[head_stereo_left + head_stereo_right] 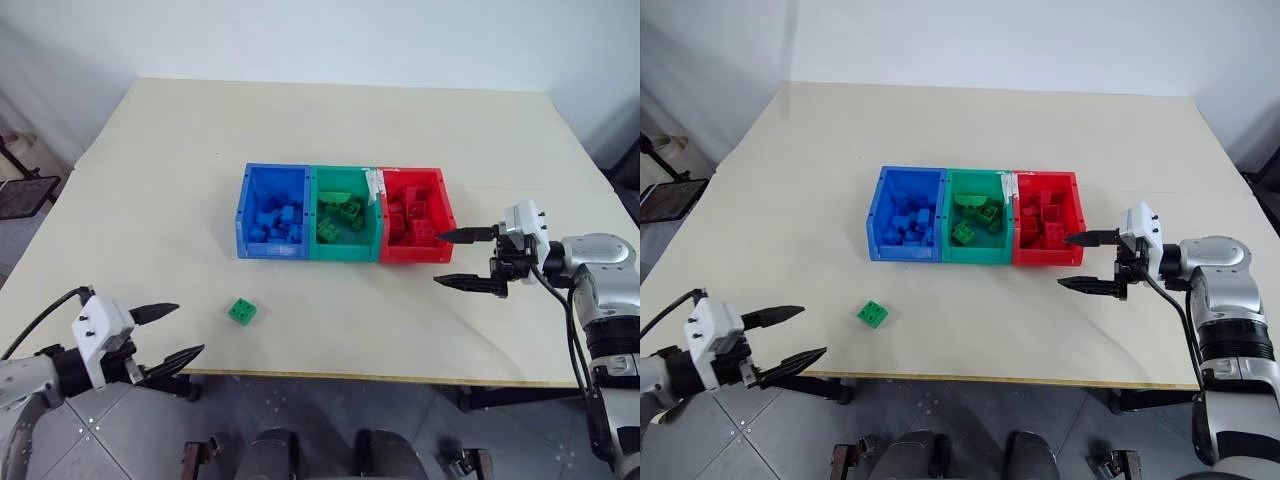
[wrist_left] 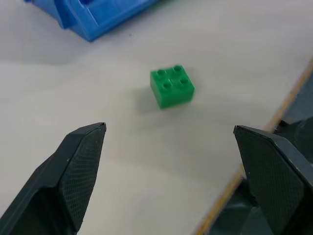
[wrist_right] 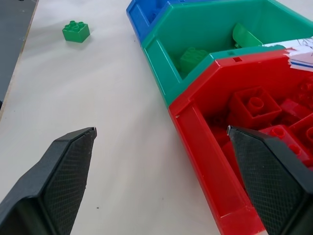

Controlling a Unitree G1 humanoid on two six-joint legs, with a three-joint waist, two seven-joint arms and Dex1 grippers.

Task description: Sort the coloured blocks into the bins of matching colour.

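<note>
The left tool [image 1: 168, 335], fingers spread and empty, should straddle the lone green block [image 1: 241, 311] lying on the table [image 1: 150, 180] at its two o'clock, squeeze its flat sides, and lift it to the green bin [image 1: 345, 250], while the right tool [image 1: 468, 258] waits spread beside the red bin [image 1: 445, 205]; no writing is readable.

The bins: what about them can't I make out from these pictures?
- Blue bin: the number of blue blocks; in the head views they are piled, overlapping and too small.
- Red bin: its bottom, covered by red blocks; the right wrist view's edge cuts it off.
- White label on the green bin: print too small, cut off.
</note>
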